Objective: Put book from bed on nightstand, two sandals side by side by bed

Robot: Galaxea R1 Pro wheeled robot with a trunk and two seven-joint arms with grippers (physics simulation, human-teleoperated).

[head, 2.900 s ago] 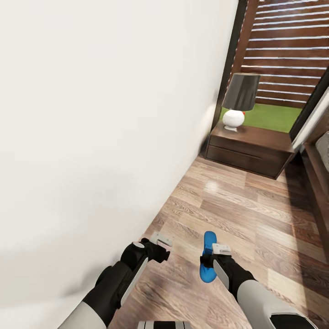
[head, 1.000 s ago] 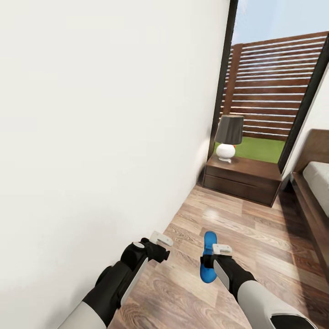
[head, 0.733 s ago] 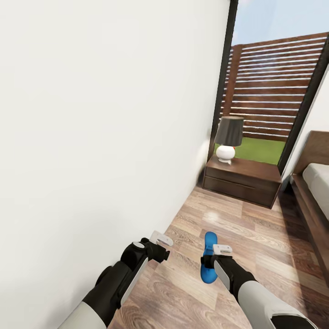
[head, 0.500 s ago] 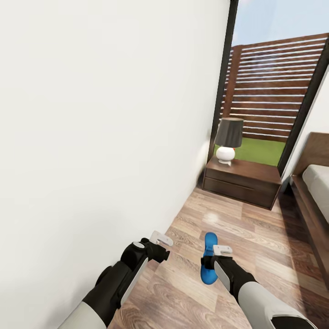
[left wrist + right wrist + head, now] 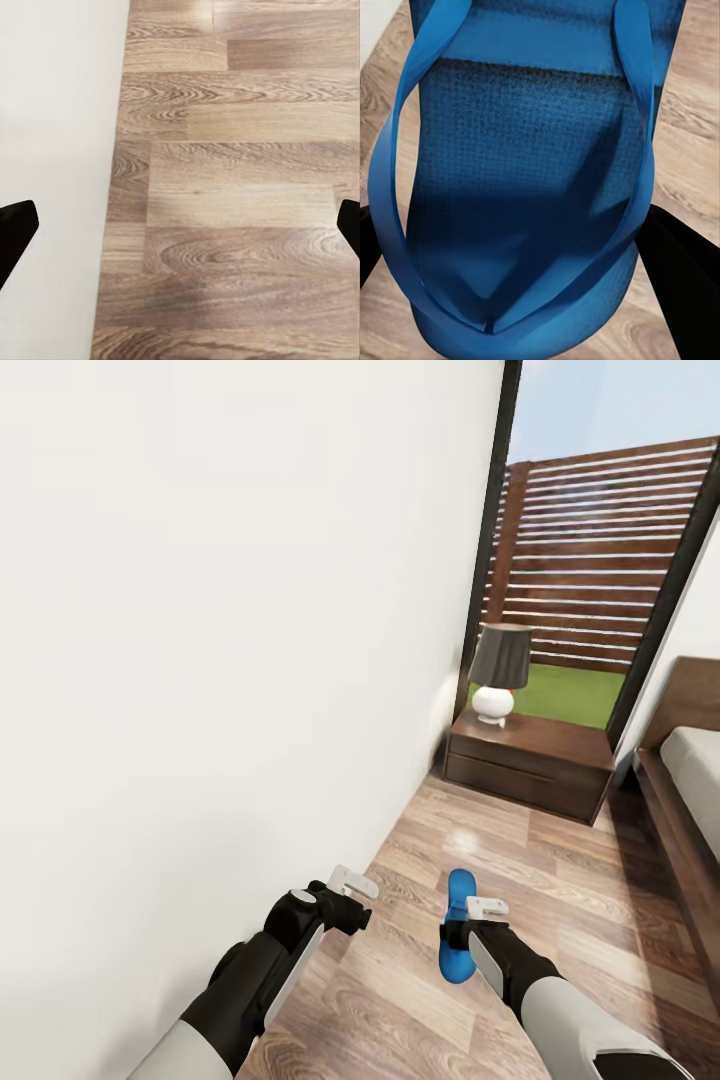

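The sandal (image 5: 456,940) stayed clamped in the right gripper (image 5: 470,922) above the floor (image 5: 560,880) while the view rose, bringing the bed (image 5: 690,780) into sight; the left gripper (image 5: 345,895) hung open.

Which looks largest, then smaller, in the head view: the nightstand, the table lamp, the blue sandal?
1. Nightstand, plainly largest.
2. Table lamp.
3. Blue sandal, held in the right hand; it looks about as long as the lamp is tall but narrower, and being nearer the camera makes that comparison unsure.
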